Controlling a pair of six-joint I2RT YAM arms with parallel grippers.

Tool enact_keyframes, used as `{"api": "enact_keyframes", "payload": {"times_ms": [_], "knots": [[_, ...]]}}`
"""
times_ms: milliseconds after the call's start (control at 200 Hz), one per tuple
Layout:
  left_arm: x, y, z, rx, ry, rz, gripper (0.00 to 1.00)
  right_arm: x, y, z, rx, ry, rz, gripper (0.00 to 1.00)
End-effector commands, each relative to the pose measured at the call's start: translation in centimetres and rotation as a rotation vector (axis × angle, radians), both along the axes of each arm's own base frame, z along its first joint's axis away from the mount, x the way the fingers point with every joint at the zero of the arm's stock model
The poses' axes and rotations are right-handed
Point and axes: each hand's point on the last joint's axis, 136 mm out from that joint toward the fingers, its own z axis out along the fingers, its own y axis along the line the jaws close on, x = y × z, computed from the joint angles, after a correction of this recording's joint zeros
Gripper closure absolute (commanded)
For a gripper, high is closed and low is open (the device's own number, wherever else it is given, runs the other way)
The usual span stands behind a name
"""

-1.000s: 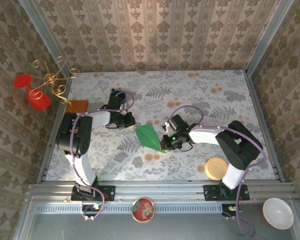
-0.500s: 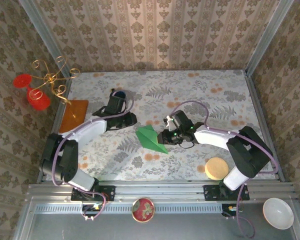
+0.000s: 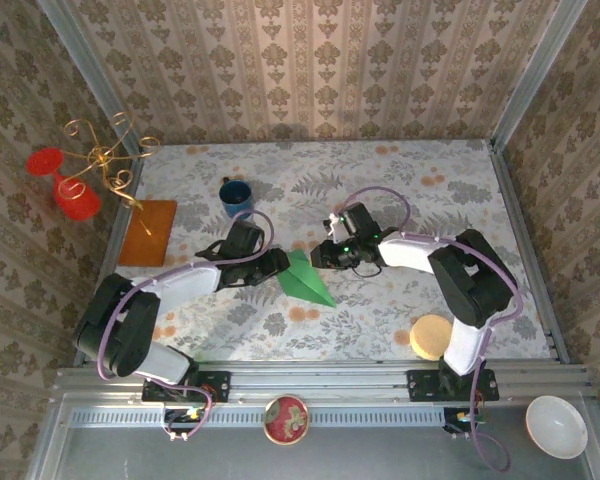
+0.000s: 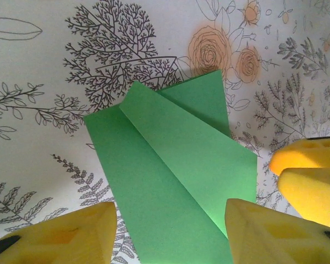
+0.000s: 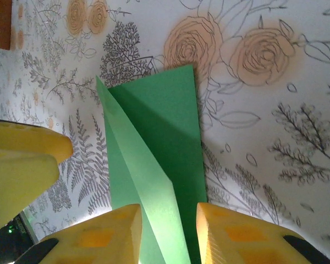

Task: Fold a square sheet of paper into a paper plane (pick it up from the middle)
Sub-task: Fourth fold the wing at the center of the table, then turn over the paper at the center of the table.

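Plane (image 3: 303, 279) noted lying flat on the table (image 3: 420, 200), near its middle, between the two grippers. It is folded to a long dart. In the right wrist view one layer is seen raised along the centre crease.

Left gripper (image 3: 275, 267): jaws stood wide, straddling the plane, nothing held.

Right gripper (image 3: 320, 257): jaws narrowly parted about the raised crease. A gap is seen between the pads, so no grip is judged.

Step judged: setting the wing creases, late in the task. To be done well:
- One flap is to be pinned by one gripper while the crease is pressed by the other.
- Edges are to be matched before pressing.
- Closing is to be kept gentle, since thin paper is likely to slide or buckle.

Writing: none found. The plane is plain, and no brand or label is legible anywhere.
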Motion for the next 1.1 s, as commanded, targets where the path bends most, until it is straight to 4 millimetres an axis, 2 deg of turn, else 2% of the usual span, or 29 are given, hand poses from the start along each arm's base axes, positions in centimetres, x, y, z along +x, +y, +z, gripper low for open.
{"api": "enact_keyframes", "payload": {"times_ms": [0, 255, 375, 550, 655, 835, 1095], "knots": [[0.2, -0.5, 0.5, -0.042, -0.007, 0.018, 0.44, -0.1, 0.9, 0.0, 0.039, -0.001, 0.067, 0.67], [0.1, -0.5, 0.3, -0.047, -0.002, 0.025, 0.42, -0.8, 1.4, -0.7, 0.068, 0.033, 0.112, 0.71], [0.1, -0.5, 0.3, -0.049, -0.003, 0.026, 0.42, -1.1, 2.1, -0.1, 0.116, 0.025, 0.147, 0.76], [0.1, -0.3, 0.5, -0.046, -0.016, 0.031, 0.42, -0.9, 2.2, 0.6, 0.127, -0.006, 0.151, 0.94], [0.2, -0.4, 1.5, -0.071, -0.051, 0.031, 0.42, -0.1, 2.1, 2.3, 0.147, -0.065, 0.115, 1.00], [0.6, -1.3, 4.4, -0.168, -0.154, 0.009, 0.41, 1.4, 1.8, 7.4, 0.266, -0.173, 0.022, 1.00], [0.7, -3.5, 9.4, -0.339, -0.299, -0.073, 0.37, 2.3, 1.5, 12.3, 0.427, -0.162, -0.085, 1.00]]}}
